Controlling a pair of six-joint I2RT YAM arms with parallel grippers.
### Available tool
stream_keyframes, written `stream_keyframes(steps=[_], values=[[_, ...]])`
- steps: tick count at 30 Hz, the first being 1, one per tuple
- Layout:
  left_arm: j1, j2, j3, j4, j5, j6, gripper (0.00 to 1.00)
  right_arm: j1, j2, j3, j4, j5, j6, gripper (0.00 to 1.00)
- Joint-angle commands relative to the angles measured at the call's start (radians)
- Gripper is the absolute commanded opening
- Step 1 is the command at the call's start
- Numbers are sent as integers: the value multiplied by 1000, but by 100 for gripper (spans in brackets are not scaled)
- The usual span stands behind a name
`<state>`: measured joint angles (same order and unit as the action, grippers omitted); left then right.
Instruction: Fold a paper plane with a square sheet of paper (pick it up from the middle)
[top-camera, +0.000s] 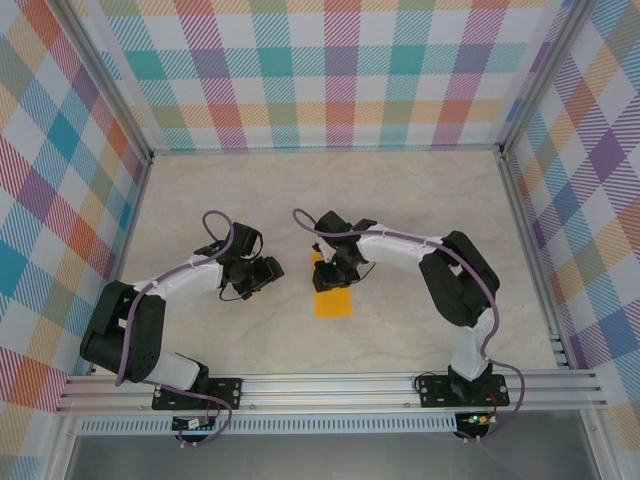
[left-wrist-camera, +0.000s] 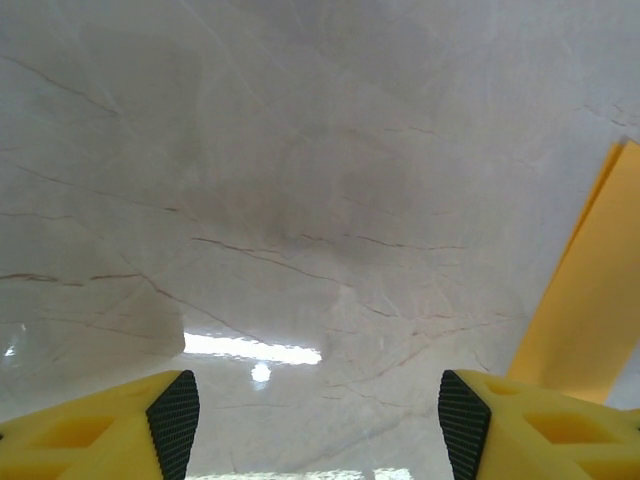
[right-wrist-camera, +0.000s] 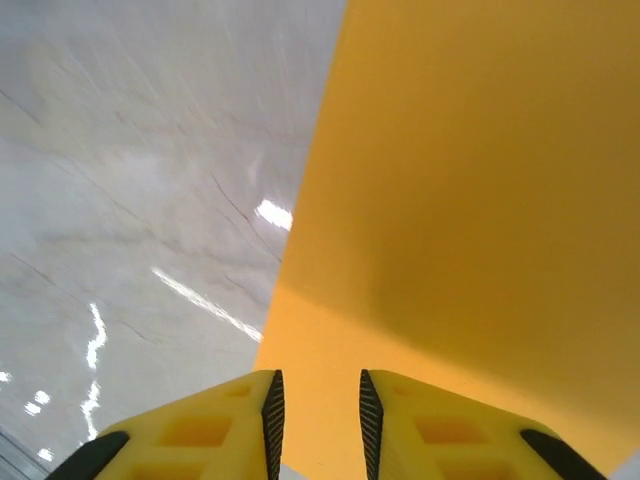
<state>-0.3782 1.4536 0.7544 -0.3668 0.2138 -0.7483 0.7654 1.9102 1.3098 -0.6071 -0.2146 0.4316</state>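
Looking down from above, a pale marbled table lies between checked walls striped in pastel colours. The sheet of paper, orange-yellow and matte, lies flat near the middle of the table as a narrow oblong. The right gripper sits over its far end and covers that part. The left gripper hangs just beside the paper's left edge, apart from it.

From the left wrist, the left gripper is released: two blocky yellow fingers with ribbed black pads stand wide apart over glossy, veined stone. The sheet of paper shows at the right as a slanted strip with a straight edge.

From the right wrist, the right gripper is released too, its jaws parted by a narrow slot through which the paper's smooth surface shows. The sheet of paper spreads across the right side, its long edge straight against the shiny table.
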Motion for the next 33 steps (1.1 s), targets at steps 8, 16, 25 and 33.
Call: stream_keyframes(steps=[8, 16, 25, 33], values=[[-81, -4, 16, 25, 104, -44, 71, -63, 7, 60, 46, 180, 201, 49], [-134, 17, 9, 58, 123, -76, 71, -63, 127, 118, 88, 72, 225, 46], [-181, 45, 13, 123, 175, -104, 70, -93, 169, 110, 64, 201, 363, 43], [-231, 81, 2, 205, 231, -172, 70, -130, 145, 30, 42, 262, 552, 42]])
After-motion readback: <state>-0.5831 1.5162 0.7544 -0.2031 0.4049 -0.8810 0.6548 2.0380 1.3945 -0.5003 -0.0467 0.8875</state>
